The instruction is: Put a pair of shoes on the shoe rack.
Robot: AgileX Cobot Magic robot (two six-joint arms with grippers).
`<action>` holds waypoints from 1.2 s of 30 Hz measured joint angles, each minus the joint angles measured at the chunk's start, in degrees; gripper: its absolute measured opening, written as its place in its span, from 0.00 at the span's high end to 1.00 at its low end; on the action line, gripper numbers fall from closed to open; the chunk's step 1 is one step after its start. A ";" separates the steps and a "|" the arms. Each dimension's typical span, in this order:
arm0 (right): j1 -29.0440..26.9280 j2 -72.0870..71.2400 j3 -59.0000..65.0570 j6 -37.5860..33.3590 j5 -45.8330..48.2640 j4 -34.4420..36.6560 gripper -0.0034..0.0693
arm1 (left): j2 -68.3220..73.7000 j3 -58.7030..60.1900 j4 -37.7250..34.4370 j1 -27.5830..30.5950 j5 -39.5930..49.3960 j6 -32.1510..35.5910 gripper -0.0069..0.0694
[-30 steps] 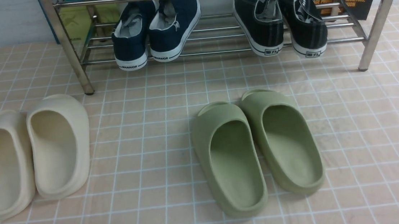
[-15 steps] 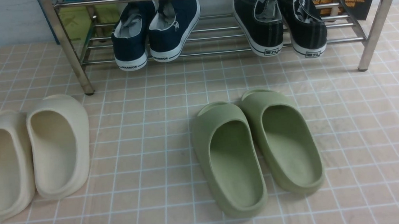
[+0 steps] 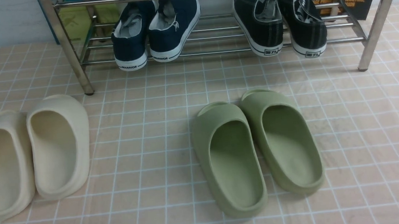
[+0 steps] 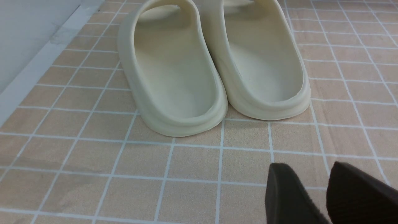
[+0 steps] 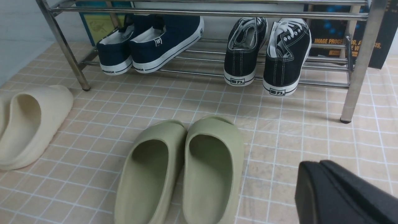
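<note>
Now the pair of shoes (image 3: 280, 22) lies on the shoe rack (image 3: 379, 20) at one o'clock, heels toward the camera, toes pointing away and raised, long axis front to back. They are black canvas with white rubber soles; the rack is shiny metal tubes. The left gripper (image 4: 323, 193) stands open; the right gripper (image 5: 323, 189) is closed, empty.

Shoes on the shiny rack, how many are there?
4. Two navy sneakers sit on the left part of the shoe rack; the two black sneakers sit on the right part. Nothing looks hidden behind them.
</note>
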 joint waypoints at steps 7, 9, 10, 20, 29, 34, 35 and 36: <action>0.00 -2.05 13.61 0.00 -17.26 -4.12 0.97 | 0.00 0.00 0.00 0.00 0.00 0.00 0.60; 0.00 -3.95 19.32 0.00 -24.52 -7.23 0.97 | 0.00 0.00 0.00 0.00 0.00 0.00 0.60; -0.21 -5.28 22.46 0.00 -28.23 -9.07 0.97 | 0.00 0.00 0.00 0.00 0.00 0.00 0.60; -12.61 -19.03 42.08 0.31 -37.17 -12.43 0.97 | 0.00 0.00 0.00 0.00 0.00 0.00 0.60; -18.47 -25.12 49.03 14.49 -33.24 -16.53 0.97 | 0.00 0.00 0.05 0.00 0.00 0.00 0.60; -16.68 -25.12 49.03 15.73 -28.23 -17.58 0.97 | 0.00 0.00 0.05 0.00 0.00 0.00 0.60; -16.58 -25.12 49.03 15.72 -28.23 -17.58 0.97 | 0.00 0.00 0.05 0.00 0.00 0.00 0.60; -15.70 -25.12 49.03 15.86 -26.07 -17.64 0.97 | 0.00 0.00 0.05 0.00 0.00 0.00 0.60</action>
